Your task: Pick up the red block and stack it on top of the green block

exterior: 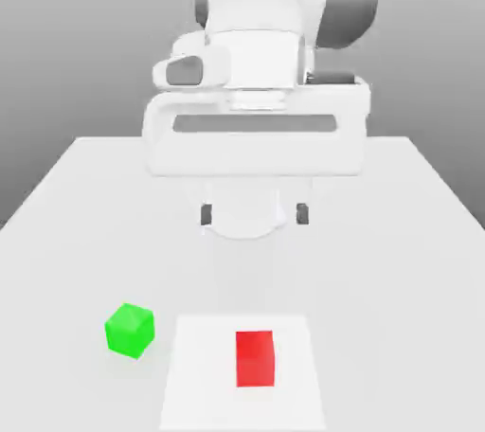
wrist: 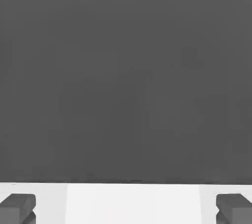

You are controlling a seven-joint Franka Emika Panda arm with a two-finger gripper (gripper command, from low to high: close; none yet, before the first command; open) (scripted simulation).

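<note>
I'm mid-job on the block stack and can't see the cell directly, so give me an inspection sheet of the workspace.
Surface: pale, smooth-looking table; a white four-sided flat patch lies toward the exterior view's bottom.
Job's things: small bright red matte cube on the white patch; small bright green matte cube on the bare table, toward the exterior view's left, turned at an angle. The two stand apart, not stacked.
Clutter: nothing seen.
Grippers: one end effector, open, above the table, holding nothing.
Cables: nothing seen.
Surroundings: plain grey backdrop behind the white arm.
</note>
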